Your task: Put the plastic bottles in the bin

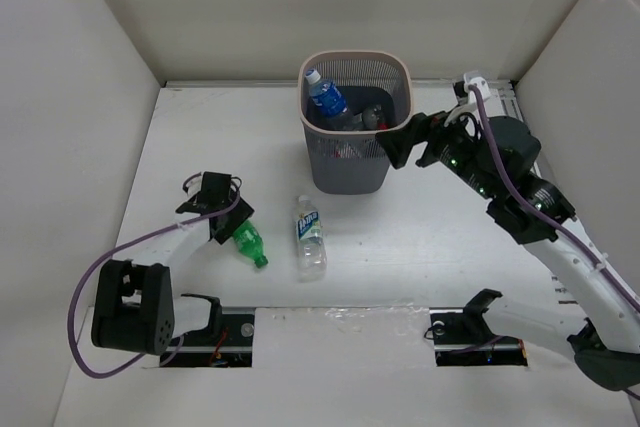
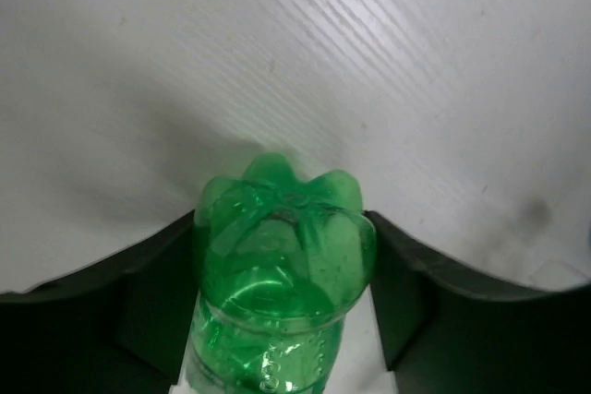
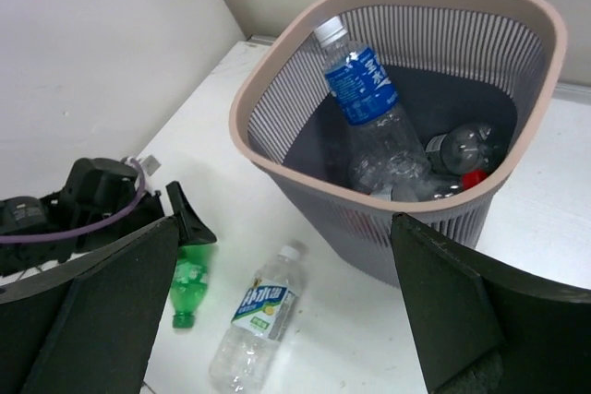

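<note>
A green bottle [image 1: 250, 244] lies on the white table left of centre. My left gripper [image 1: 222, 212] is over its base end. In the left wrist view the dark fingers [image 2: 152, 292] stand on both sides of the green bottle [image 2: 277, 246], closing on it. A clear bottle with a white-blue label [image 1: 310, 237] lies beside it, also seen as the clear bottle [image 3: 259, 316]. The bin [image 1: 352, 55] stands at the back centre and holds a blue-labelled bottle [image 3: 362, 85] and other bottles. My right gripper [image 1: 397, 150] hovers open by the bin's right rim, holding nothing.
White walls close in the table on the left, back and right. Two cut-out slots with the arm mounts [image 1: 205, 332] [image 1: 480, 332] sit at the near edge. A purple cable [image 1: 85, 297] loops beside the left arm.
</note>
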You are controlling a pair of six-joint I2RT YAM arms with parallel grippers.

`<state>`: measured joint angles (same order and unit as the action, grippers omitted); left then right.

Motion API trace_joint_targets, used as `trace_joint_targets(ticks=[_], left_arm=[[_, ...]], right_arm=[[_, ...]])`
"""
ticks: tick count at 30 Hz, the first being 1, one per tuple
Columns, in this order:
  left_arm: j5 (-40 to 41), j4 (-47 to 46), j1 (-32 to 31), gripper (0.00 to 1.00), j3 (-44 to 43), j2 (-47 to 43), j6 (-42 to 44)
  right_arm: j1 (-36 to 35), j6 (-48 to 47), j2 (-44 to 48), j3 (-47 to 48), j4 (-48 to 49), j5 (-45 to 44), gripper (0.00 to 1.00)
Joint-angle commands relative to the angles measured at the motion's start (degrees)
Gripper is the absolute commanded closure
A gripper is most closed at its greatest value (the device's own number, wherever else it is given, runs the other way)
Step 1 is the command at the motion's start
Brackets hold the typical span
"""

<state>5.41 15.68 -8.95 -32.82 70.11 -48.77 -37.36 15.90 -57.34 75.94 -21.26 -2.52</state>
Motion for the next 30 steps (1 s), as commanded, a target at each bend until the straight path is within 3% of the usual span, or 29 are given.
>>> trace_joint_targets(ticks=[1, 3, 9, 13, 17, 19, 25, 30], left_arm=[[0.22, -3.11, 0.25, 0.41, 1.88, 1.35, -0.53], [0.22, -3.11, 0.25, 0.68, 1.88, 1.96, -0.53], [-3.12, -1.88, 0.25, 1.0, 0.48, -2.67, 1.21], [-9.0, -0.3, -0.98, 1.0, -4.17, -15.14, 4.11], [-14.71, 0.31, -2.74, 1.0, -12.52, -26.58, 7.01], [-18.67, 1.71, -2.74, 1.0, -18.21, -28.44, 8.51], [-33.24, 0.58, -2.74, 1.0, -27.55, -29.59, 13.44], [-42.05, -0.04, -2.74, 1.0, -34.41, -28.09, 16.42]], right_arm=[[-2.26, 0.53, 1.09, -1.93, 2.97, 1.29, 0.0], [-3.5, 1.67, 2.32, -4.04, 4.11, 3.31, 0.0], [-9.47, 2.99, 4.17, -10.01, 6.66, 9.01, 0.0], [-13.25, 3.0, 5.22, -14.76, 14.37, 21.58, 0.0], [-17.65, 3.0, 2.43, -16.79, 16.94, 19.5, 0.0], [-19.66, 3.7, 0.92, -17.4, 19.13, 16.87, 0.0], [-24.5, 5.81, -5.4, -21.54, 37.85, 9.56, 0.0], [-25.65, 5.81, -15.24, -11.29, 41.29, 7.09, 0.0]])
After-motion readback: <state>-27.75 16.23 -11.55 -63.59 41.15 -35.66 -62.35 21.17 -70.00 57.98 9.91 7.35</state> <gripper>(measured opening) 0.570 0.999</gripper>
